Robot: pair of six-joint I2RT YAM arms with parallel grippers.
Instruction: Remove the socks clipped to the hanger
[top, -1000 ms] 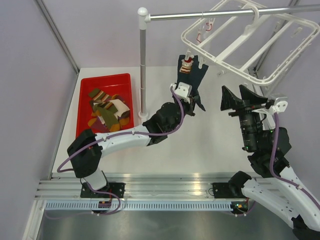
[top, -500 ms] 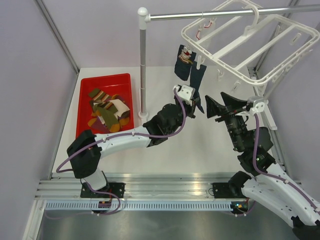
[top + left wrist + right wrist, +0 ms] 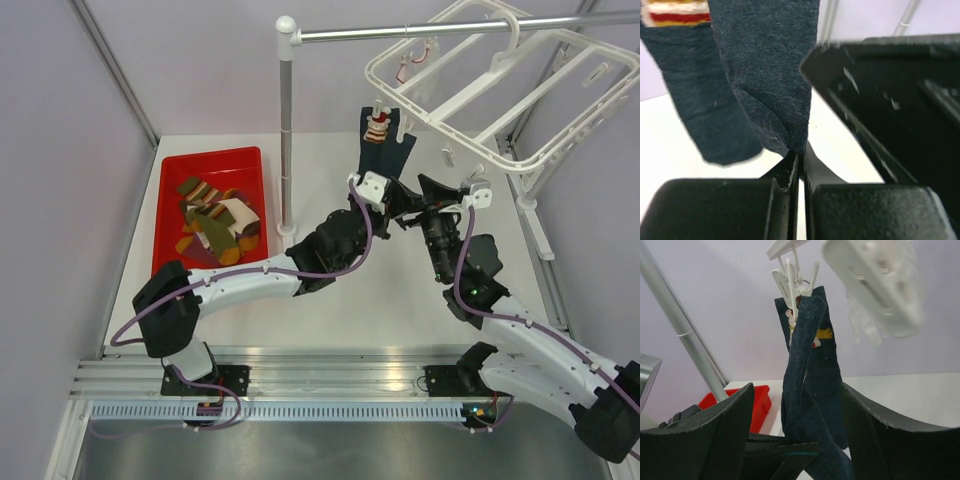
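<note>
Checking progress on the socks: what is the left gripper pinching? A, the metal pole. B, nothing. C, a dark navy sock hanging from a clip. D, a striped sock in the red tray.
C: the left gripper is shut on the lower edge of the dark navy sock, which hangs from a white clip.

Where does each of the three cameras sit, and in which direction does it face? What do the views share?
Top external: above and behind the arm bases, facing down at the red tray, hanger and navy socks; left arm and right arm show.
Left wrist: on the left hand, facing along its shut fingers, which pinch one sock's lower edge.
Right wrist: on the right hand, facing upward past its open fingers to the clip holding the socks.
Shared: all show the navy socks.
</note>
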